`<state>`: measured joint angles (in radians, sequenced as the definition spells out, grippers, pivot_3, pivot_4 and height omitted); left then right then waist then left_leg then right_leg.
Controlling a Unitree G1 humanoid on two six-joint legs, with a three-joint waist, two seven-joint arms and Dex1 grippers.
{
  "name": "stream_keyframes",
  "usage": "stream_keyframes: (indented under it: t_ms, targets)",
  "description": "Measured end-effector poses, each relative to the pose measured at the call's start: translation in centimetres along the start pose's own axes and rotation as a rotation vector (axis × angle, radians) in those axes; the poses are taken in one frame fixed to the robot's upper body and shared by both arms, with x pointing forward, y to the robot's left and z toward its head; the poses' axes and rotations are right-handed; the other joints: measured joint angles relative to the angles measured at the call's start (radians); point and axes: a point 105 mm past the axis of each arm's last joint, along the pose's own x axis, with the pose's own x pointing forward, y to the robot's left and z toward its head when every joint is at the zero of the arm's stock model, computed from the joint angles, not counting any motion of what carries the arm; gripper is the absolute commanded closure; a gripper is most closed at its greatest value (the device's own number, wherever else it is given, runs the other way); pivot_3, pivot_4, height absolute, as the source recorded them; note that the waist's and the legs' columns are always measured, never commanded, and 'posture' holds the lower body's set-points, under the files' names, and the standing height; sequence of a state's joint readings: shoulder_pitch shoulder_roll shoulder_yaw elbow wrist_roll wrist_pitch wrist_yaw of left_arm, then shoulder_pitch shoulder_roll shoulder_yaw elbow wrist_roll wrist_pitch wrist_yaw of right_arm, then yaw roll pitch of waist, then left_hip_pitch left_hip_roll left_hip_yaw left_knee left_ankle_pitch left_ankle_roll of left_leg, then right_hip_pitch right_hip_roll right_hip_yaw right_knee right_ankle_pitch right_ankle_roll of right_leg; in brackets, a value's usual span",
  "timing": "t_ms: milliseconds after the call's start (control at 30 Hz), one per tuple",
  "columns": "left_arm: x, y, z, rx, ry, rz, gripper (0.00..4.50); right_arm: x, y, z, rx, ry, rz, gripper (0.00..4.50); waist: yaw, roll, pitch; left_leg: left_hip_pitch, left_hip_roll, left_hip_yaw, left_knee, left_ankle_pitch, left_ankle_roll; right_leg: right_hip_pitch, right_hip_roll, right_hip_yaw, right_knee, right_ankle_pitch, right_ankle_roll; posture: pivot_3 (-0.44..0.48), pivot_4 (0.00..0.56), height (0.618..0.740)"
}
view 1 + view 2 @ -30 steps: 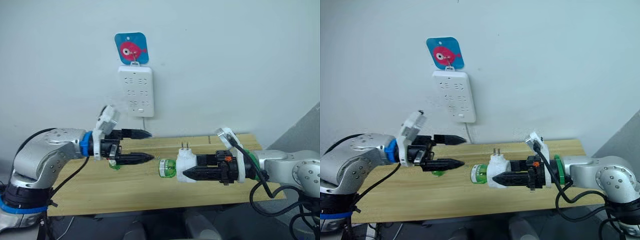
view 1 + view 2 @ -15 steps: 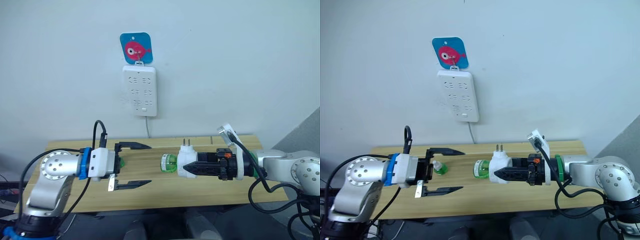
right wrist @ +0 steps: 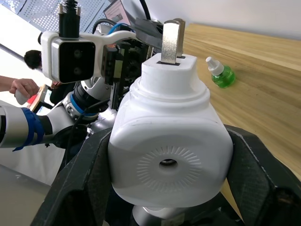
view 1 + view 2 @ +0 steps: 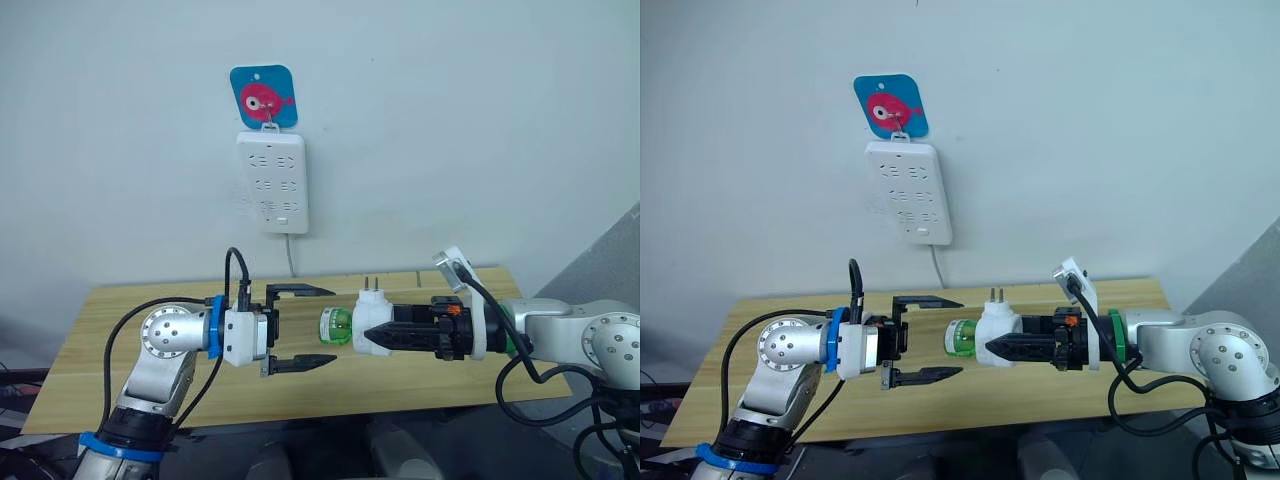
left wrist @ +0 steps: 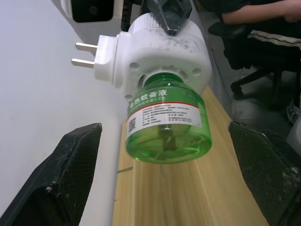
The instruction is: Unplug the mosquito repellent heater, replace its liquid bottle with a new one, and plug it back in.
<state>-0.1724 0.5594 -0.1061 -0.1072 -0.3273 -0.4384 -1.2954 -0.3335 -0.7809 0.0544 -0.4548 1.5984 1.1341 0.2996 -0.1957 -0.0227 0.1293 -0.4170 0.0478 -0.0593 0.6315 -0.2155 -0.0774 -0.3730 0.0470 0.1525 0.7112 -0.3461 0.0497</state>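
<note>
1. The mosquito repellent heater (image 4: 374, 326) is held in the air above the wooden counter (image 4: 120, 345), pinched between the two black fingers of the right tool (image 4: 392, 338), with its prongs pointing toward the wall and its green liquid bottle (image 4: 336, 327) pointing toward the robot's left.
2. The left tool (image 4: 322, 327) faces it with its fingers spread wide, one on the wall side and one on the near side of the bottle, their tips just past the bottle's base (no contact visible).
3. In the left wrist view the bottle (image 5: 166, 126) sits centred in the open gap, with room on both sides between it and the fingers (image 5: 70, 176).
4. Both forearms lie roughly level over the counter, pointing at each other.
5. A second small green bottle (image 3: 219, 74) with a white cap stands on the counter, well apart from the heater.
6. The white power strip (image 4: 271, 182) hangs on the wall above the counter's far edge, under a blue fish hook (image 4: 263, 97).
</note>
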Motion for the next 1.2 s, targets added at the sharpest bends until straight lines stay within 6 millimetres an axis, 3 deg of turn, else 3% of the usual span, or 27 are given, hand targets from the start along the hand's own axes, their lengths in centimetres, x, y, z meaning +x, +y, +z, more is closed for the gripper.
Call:
stream_keyframes:
  t_ms: [167, 267, 433, 700, 800, 967, 1067, 1200]
  targets:
    - [0.5, 0.0, 0.2, 0.004, -0.018, -0.007, 0.00, 0.0, 0.0, 0.0, 0.002, 0.000, -0.001, 1.51, -0.001, 0.000, 0.000, 0.000, 0.000, 0.000, 0.000, 0.000, 0.000, 0.000, 0.000, 0.000, 0.000, 0.000, 0.000, -0.191, 0.096, 0.740]
    - [0.6, 0.0, 0.1, -0.003, -0.022, -0.003, 0.59, 0.0, 0.0, 0.0, 0.003, 0.000, 0.000, 1.51, -0.001, 0.000, 0.000, 0.000, 0.000, 0.000, 0.000, 0.000, 0.000, 0.000, 0.000, 0.000, 0.000, 0.000, 0.000, -0.193, 0.097, 0.740]
    - [0.9, -0.2, 0.0, -0.025, -0.023, -0.010, 2.18, 0.1, 0.1, -0.1, 0.008, 0.003, 0.002, 1.51, -0.001, 0.000, 0.000, 0.000, 0.000, 0.000, 0.000, 0.000, 0.000, 0.000, 0.000, 0.000, 0.000, 0.000, 0.000, -0.193, 0.097, 0.740]
    - [0.7, 0.0, 0.3, -0.098, -0.004, -0.034, 2.23, 0.2, 0.1, -0.1, 0.004, 0.005, 0.006, 1.51, -0.001, 0.000, 0.000, 0.000, 0.000, -0.001, 0.000, 0.000, 0.000, 0.000, 0.000, 0.000, 0.000, 0.000, 0.000, -0.193, 0.097, 0.740]
    - [0.4, -0.2, 1.0, -0.308, 0.030, -0.085, 2.23, 0.4, 0.6, -0.2, -0.042, 0.030, 0.023, 1.51, -0.002, 0.000, 0.000, 0.000, 0.001, -0.001, -0.001, 0.000, 0.000, 0.000, 0.000, -0.001, 0.001, 0.000, 0.000, -0.193, 0.096, 0.740]
    - [-0.3, 0.1, 2.0, -0.884, 0.069, -0.176, 2.23, 0.7, 1.5, 0.1, -0.145, 0.060, 0.053, 1.51, -0.001, 0.001, 0.002, 0.000, 0.000, -0.004, 0.000, 0.000, 0.000, 0.000, 0.001, -0.004, 0.001, 0.000, 0.000, -0.193, 0.094, 0.740]
    - [-0.6, 0.3, 2.3, -1.058, 0.095, -0.220, 2.23, 0.6, 1.8, 0.1, -0.173, 0.070, 0.067, 1.51, -0.001, 0.001, 0.002, 0.000, 0.000, -0.004, -0.001, 0.000, 0.000, 0.000, 0.001, -0.004, 0.000, 0.000, 0.000, -0.198, 0.093, 0.740]
    - [-1.0, 0.3, 2.2, -1.160, 0.107, -0.241, 2.23, 0.5, 1.7, 0.1, -0.189, 0.079, 0.066, 1.51, -0.002, 0.001, 0.002, 0.000, 0.000, -0.004, -0.002, 0.000, 0.000, -0.001, 0.001, -0.004, 0.000, -0.001, -0.001, -0.202, 0.092, 0.740]
